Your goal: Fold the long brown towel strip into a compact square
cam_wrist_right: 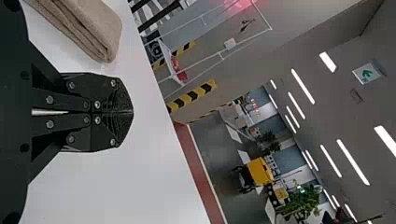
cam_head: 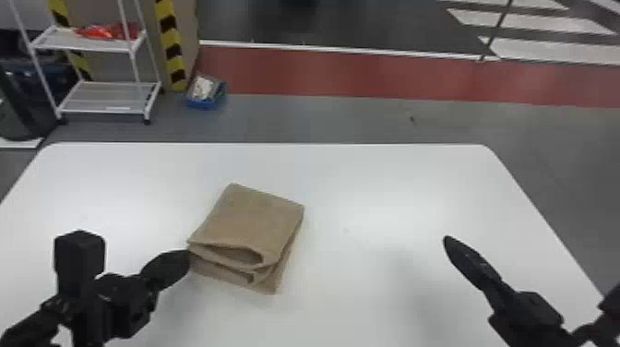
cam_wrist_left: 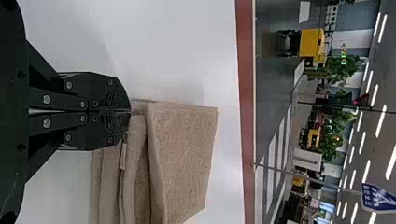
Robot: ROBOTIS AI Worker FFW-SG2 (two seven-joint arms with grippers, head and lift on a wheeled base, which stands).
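Several layers of the brown towel [cam_head: 258,214] lay stacked in a thick, nearly square packet on the white table [cam_head: 415,184], left of its middle, so the strip's folding looked to be all or almost all done. What seemed left was tidying: the rounded folds gaped on the side nearest the robot, and a lower layer poked out past the top one at the near right corner. A light press and a little squaring of the edges would probably have finished it, though a push at the loose side might have slid the layers apart. The packet sat askew to the table, its looped end toward the robot and turned slightly left, its smooth far edge pointing away and somewhat right. Its long axis, only slightly the longer as far as I could judge, ran from the near left to the far right. The left gripper [cam_wrist_left: 130,111] had its fingers together at the towel's left corner, apparently touching; I couldn't tell whether they pinched any cloth. The right gripper [cam_wrist_right: 132,112] was over the table, well apart from the towel, its fingers together and empty.
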